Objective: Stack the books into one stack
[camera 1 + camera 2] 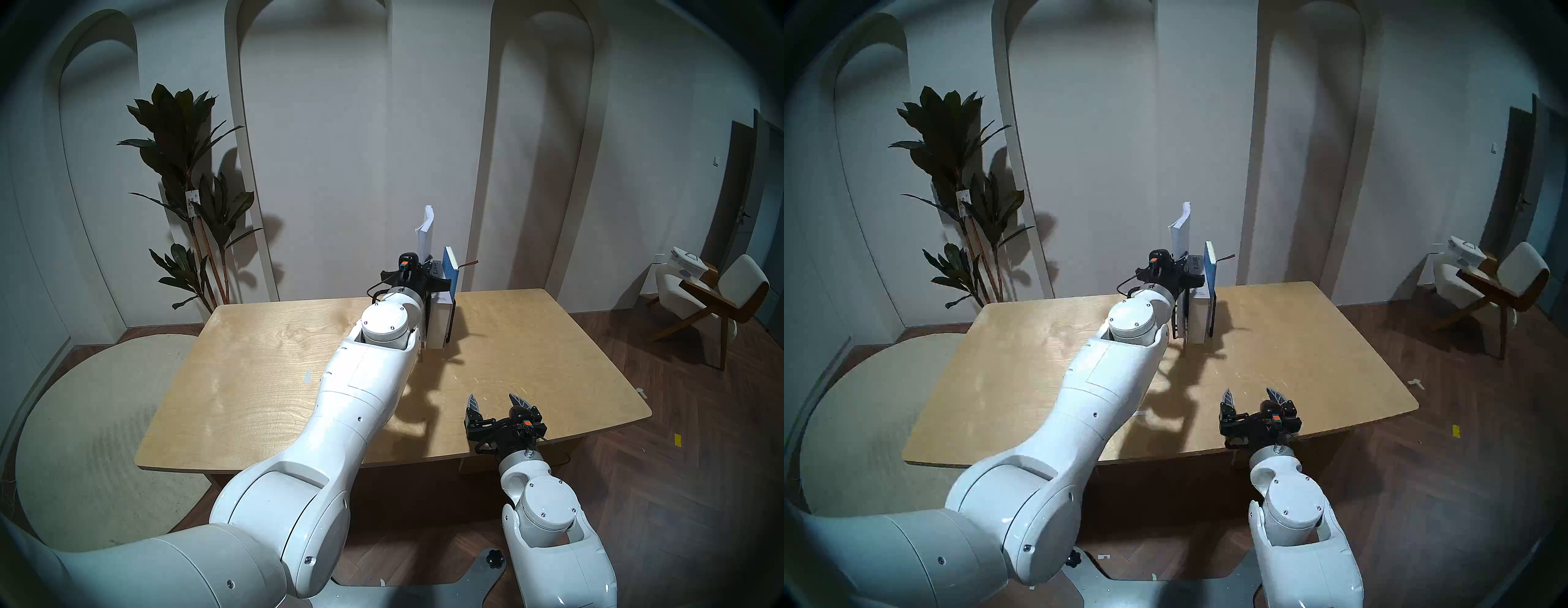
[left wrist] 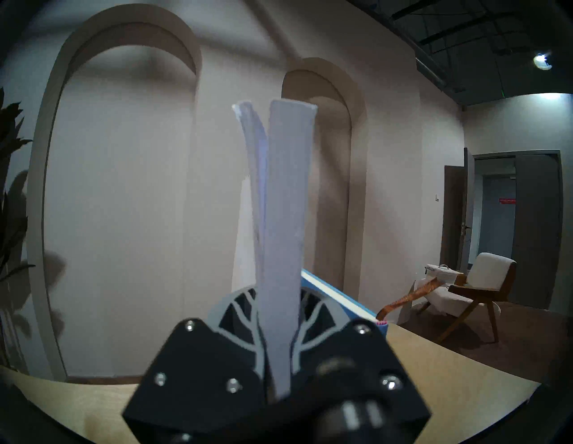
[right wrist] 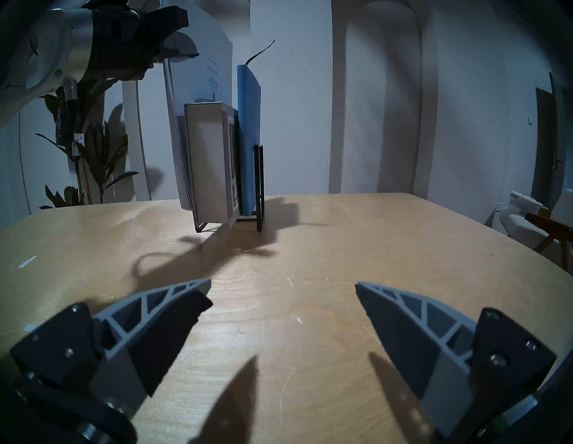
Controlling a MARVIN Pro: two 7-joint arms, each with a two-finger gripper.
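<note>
Here the table [image 1: 263,382] carries a black wire rack [image 3: 259,186] holding three upright books. The left end effector [image 2: 279,341] pinches the tall white softcover [image 2: 285,217], hiding its lower part. The right end effector [image 3: 283,297] hangs spread, empty. The thick "ianra" book [image 3: 207,161] and blue book [image 3: 249,124] stand beside it.

The wooden table [image 1: 263,382] carries a black wire rack [image 3: 259,186] holding upright books [image 3: 210,161].

Head pair high, wrists low, table [image 1: 263,382] shared.

My white left arm reaches far across, its black left gripper [image 2: 277,350] closed on something; my black right gripper [image 3: 283,297] rests near, fingers spread.
</note>
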